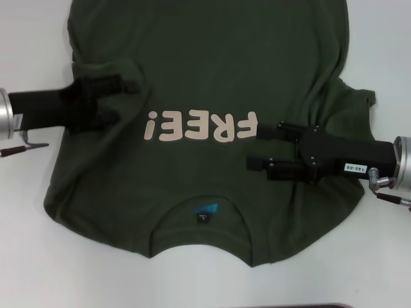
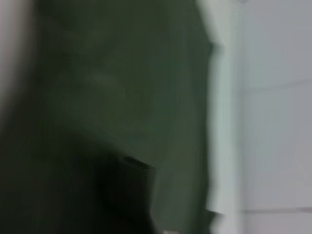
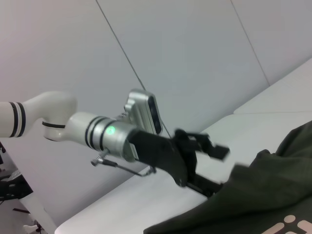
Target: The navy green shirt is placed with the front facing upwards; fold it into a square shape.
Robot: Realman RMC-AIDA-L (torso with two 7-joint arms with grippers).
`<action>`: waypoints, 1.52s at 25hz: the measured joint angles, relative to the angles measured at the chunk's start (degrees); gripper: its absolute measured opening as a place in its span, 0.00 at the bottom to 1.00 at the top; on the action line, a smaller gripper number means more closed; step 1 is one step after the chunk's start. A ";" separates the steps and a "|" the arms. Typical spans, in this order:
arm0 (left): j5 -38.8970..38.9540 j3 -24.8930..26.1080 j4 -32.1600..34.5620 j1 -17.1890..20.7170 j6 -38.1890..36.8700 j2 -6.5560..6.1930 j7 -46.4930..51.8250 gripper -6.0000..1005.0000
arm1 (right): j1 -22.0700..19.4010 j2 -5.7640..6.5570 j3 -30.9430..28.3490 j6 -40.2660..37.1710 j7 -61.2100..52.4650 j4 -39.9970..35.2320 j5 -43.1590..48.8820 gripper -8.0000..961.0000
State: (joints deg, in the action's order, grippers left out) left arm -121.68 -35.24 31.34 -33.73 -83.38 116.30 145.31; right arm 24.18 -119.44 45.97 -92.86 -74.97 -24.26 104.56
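Both claws over the navy green shirt (image 1: 212, 70): right claw (image 1: 252, 146) open; left claw (image 1: 125, 99) unclear. Pinch both sleeve edges evenly.

Lab-like test room: plain white table (image 1: 359, 269), bare panelled wall (image 3: 195, 58).

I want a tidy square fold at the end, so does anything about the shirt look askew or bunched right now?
Yes. The navy green shirt is not flat: the left gripper has its side pulled inward, bunching cloth beside the "FREE!" lettering. The opposite sleeve is creased near the open right gripper. The collar lies smooth.
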 joint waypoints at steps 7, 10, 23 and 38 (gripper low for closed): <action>4.21 2.79 -3.16 1.19 -10.94 -3.23 -5.37 0.86 | 0.05 0.00 0.00 1.14 0.00 0.00 0.04 0.93; 4.36 3.28 -4.22 2.43 -9.41 -3.82 -5.29 0.86 | 0.17 0.00 0.00 1.47 0.00 0.00 0.03 0.93; 3.83 3.23 -0.16 4.92 -12.55 -4.04 -24.04 0.86 | 0.77 0.00 0.00 1.52 -1.08 0.34 -0.23 0.93; 5.23 5.94 9.10 11.77 -18.50 4.63 -55.20 0.86 | -0.09 0.02 -6.62 1.21 -13.70 1.45 -3.23 0.93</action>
State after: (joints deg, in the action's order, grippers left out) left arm -116.45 -29.30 40.44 -21.96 -101.89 120.93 90.11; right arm 24.09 -119.43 39.35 -91.65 -88.68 -22.81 101.33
